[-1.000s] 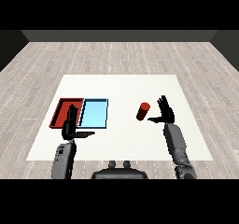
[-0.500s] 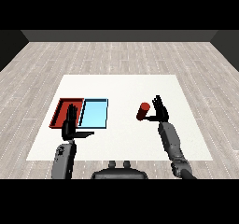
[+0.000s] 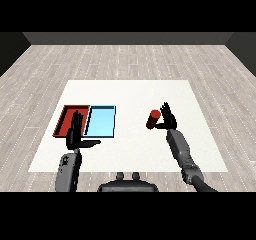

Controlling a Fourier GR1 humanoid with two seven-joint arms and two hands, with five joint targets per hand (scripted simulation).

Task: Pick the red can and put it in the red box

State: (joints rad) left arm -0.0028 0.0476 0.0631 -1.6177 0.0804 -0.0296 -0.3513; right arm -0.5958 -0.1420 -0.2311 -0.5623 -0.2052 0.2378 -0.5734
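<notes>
The red can (image 3: 153, 119) stands upright on the white table (image 3: 135, 94), right of centre. My right hand (image 3: 167, 117) is open just to the can's right, fingers straight and pointing up, thumb reaching toward the can's lower side. Whether it touches the can I cannot tell. The red tray (image 3: 64, 120) lies at the left with nothing visible in it. My left hand (image 3: 75, 134) is open in front of the red tray's near edge, fingers up and thumb out to the right.
The light blue tray (image 3: 100, 121) lies directly right of the red tray, between it and the can. Bare table surface stretches behind the trays and the can. A grey wooden floor surrounds the table.
My right hand has moved left toward the red can, closing the gap beside it. The can, both trays and my left hand stay where they were.
</notes>
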